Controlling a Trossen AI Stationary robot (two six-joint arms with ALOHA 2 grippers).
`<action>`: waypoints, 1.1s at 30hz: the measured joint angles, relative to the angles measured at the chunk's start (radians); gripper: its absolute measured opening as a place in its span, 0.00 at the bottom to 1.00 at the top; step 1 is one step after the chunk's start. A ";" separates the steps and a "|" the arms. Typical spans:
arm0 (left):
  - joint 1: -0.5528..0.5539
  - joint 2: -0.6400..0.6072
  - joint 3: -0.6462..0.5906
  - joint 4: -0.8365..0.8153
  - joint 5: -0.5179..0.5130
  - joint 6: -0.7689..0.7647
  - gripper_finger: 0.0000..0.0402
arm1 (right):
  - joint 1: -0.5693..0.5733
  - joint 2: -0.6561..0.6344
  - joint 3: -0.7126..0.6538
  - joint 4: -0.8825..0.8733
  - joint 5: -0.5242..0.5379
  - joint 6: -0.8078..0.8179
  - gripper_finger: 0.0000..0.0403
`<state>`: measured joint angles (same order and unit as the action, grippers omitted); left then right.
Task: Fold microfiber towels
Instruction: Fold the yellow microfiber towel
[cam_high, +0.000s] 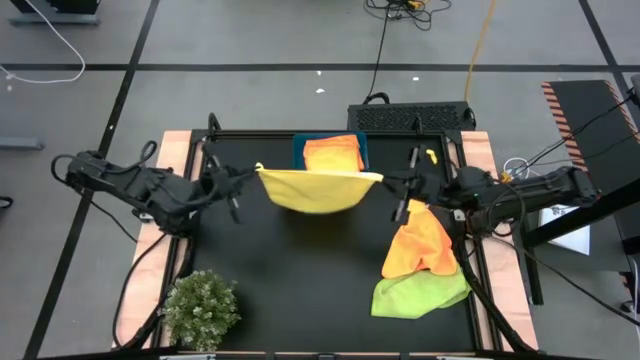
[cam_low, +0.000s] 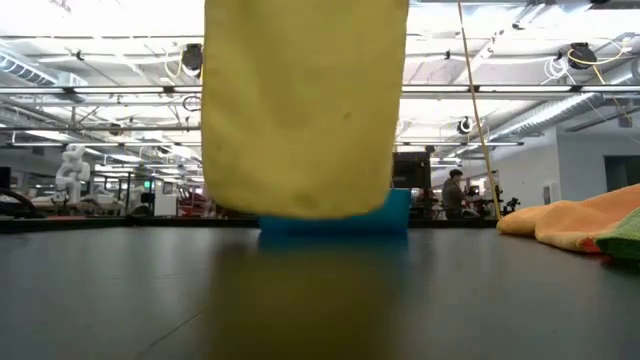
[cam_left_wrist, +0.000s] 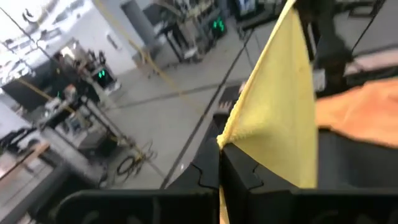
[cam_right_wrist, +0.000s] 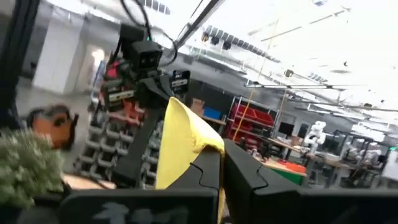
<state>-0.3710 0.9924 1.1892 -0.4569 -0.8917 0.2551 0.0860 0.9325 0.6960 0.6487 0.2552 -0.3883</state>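
Observation:
A yellow microfiber towel hangs stretched between my two grippers above the black table's far middle. My left gripper is shut on its left end and my right gripper on its right end. In the low view the towel hangs as a broad sheet, its lower edge clear of the tabletop. Behind it stands a blue bin with an orange towel in it. An orange towel and a lime green one lie heaped at the right. My left gripper pinches the yellow towel's left upper corner between its two fingers, coming roughly level from the table's left. The cloth runs away from the fingers toward the other arm and hangs lifted clear. My right gripper pinches the towel's right upper corner between its two fingers, coming from the table's right and slanting slightly up. The cloth bunches at the fingertips and drops below them, clear of the table.
A small green bushy plant stands at the near left corner. The blue bin sits at the far middle, behind the hanging towel. Bare black tabletop lies below and in front of the towel.

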 joint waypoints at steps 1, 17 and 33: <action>-0.005 -0.003 0.000 0.021 0.000 0.015 0.01 | 0.000 -0.010 0.000 -0.002 -0.017 0.020 0.00; -0.037 -0.007 0.052 0.042 -0.039 0.101 0.01 | -0.098 0.009 0.275 -0.375 -0.391 0.219 0.00; -0.149 0.062 0.048 -0.245 -0.202 -0.024 0.00 | -0.026 0.028 0.174 -0.459 -0.271 0.033 0.00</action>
<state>-0.5199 1.0539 1.2369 -0.7023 -1.0935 0.2310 0.0605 0.9604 0.8703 0.1894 -0.0157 -0.3554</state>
